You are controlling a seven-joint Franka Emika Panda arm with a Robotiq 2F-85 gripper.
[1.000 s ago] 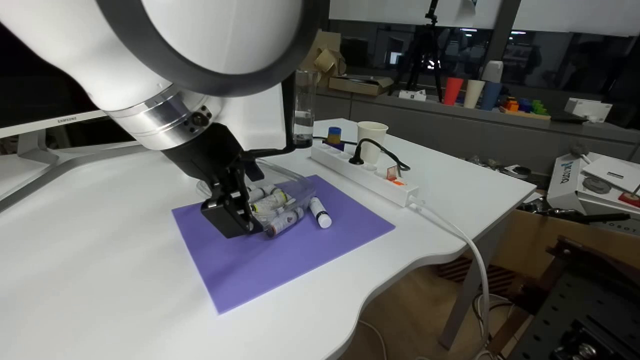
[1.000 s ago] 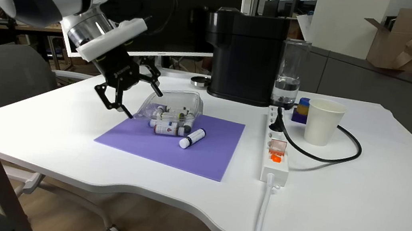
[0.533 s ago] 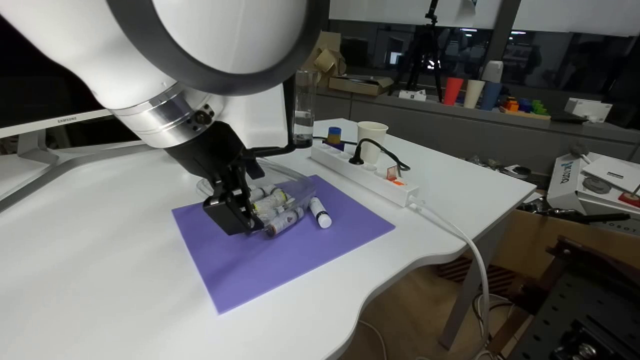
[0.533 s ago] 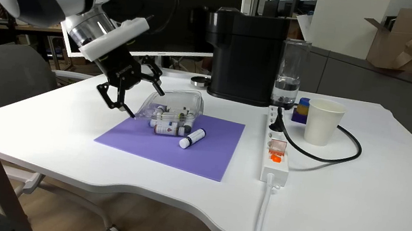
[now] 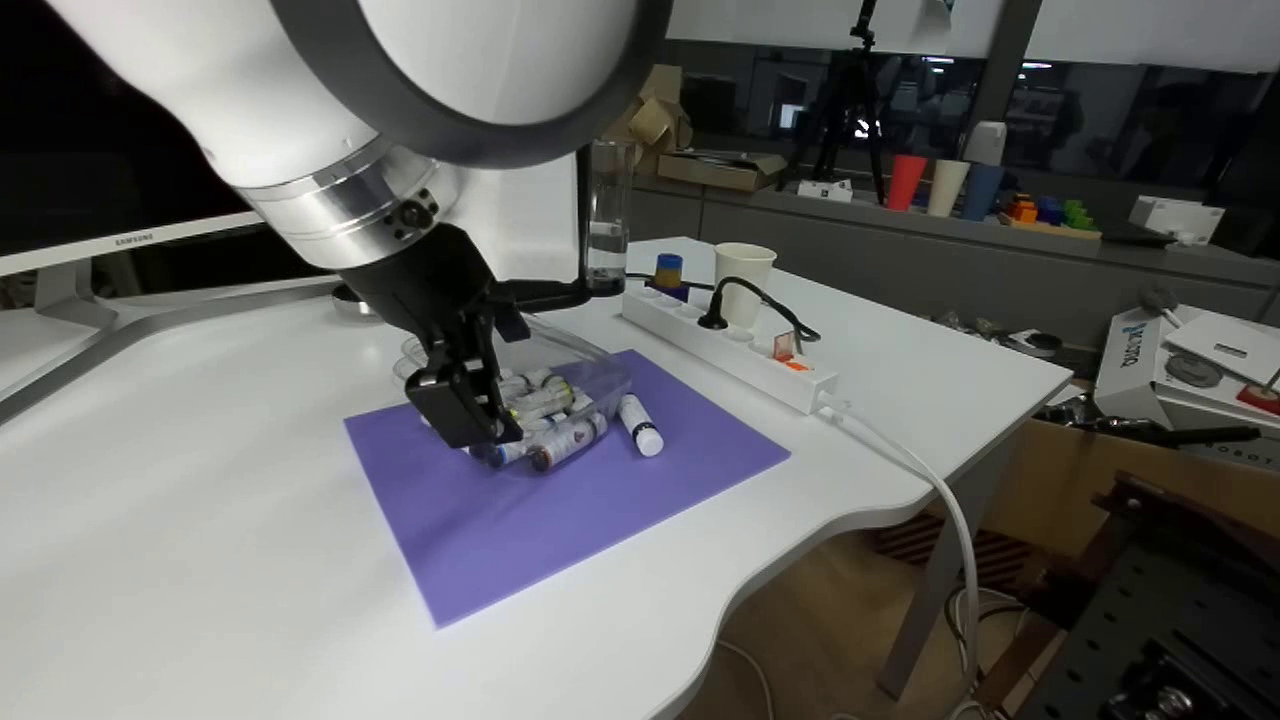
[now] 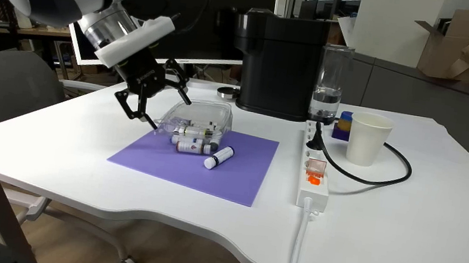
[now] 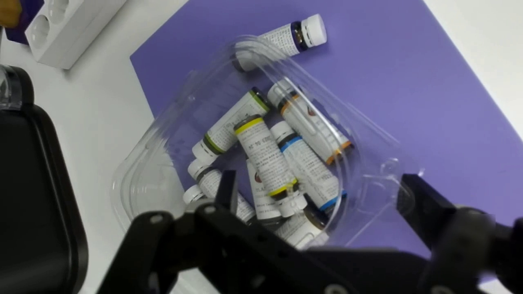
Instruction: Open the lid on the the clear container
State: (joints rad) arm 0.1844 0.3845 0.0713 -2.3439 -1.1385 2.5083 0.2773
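The clear container is a shallow see-through box with several small white-labelled bottles in it. It sits on the purple mat in both exterior views (image 5: 600, 372) (image 6: 207, 110) and fills the middle of the wrist view (image 7: 192, 92). The lid is nearly colourless, and I cannot tell it surely from the box; a clear corner tab (image 7: 376, 190) shows near one fingertip. My gripper (image 7: 318, 185) is open and empty. In the wrist view one finger is over the bottles, the other beyond the tab. In both exterior views my gripper (image 5: 500, 380) (image 6: 172, 115) is just above the box's side.
A loose white bottle (image 6: 219, 157) lies on the purple mat (image 6: 227, 185) beside the box. A white power strip (image 6: 313, 193) with a cable and a paper cup (image 6: 369, 139) stand to one side. A tall black machine (image 6: 278, 64) and a metal dish (image 6: 227, 93) are behind.
My gripper has risen a little and shifted slightly to the right in an exterior view, staying open. More of the bottles and the metal dish show from behind the arm.
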